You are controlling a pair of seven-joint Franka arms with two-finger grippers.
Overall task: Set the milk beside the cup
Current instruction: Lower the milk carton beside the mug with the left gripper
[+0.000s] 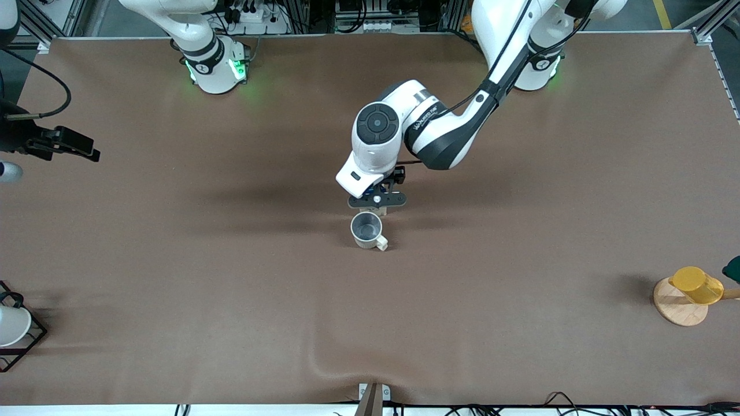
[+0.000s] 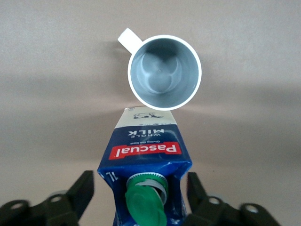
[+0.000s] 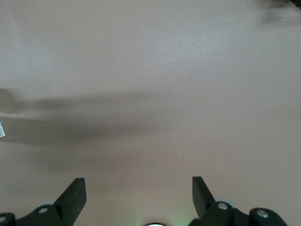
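Note:
The milk (image 2: pixel 146 150), a dark blue carton with a green cap, stands upright on the table right beside the cup (image 2: pixel 164 70), farther from the front camera than it. The cup (image 1: pixel 367 229) is a cream mug with a grey inside, at the table's middle. My left gripper (image 2: pixel 140 188) is over the milk, open, with one finger (image 2: pixel 84 188) on each side of the carton top and a small gap showing. In the front view the left gripper (image 1: pixel 377 200) hides most of the carton. My right gripper (image 1: pixel 87 151) waits open and empty at the right arm's end.
A yellow cup (image 1: pixel 696 284) hangs on a wooden mug stand with a round base at the left arm's end, near the front camera. A white cup in a black wire rack (image 1: pixel 23 341) stands at the right arm's end.

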